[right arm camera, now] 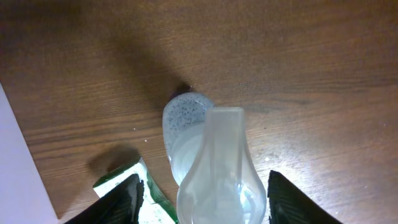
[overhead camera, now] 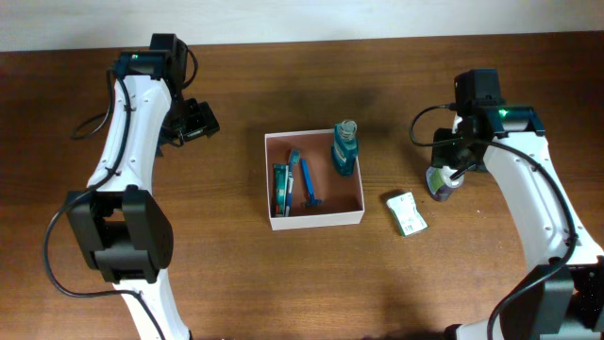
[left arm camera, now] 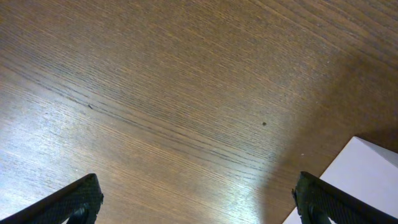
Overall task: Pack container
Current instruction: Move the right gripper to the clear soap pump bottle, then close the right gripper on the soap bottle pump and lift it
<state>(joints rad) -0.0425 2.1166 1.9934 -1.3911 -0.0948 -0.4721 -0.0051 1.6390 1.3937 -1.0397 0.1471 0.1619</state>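
The container is a shallow square box with white walls and a reddish-brown inside, at the table's middle. In it are a teal bottle, a blue razor and a dark teal item. My right gripper is open, with a finger on each side of a clear, speckled bottle standing right of the container, small gaps showing. A green-and-white packet lies beside it and also shows in the right wrist view. My left gripper is open and empty above bare wood.
The container's white corner shows at the lower right of the left wrist view. The table is dark brown wood, with its far edge against a pale wall. Cables hang from both arms.
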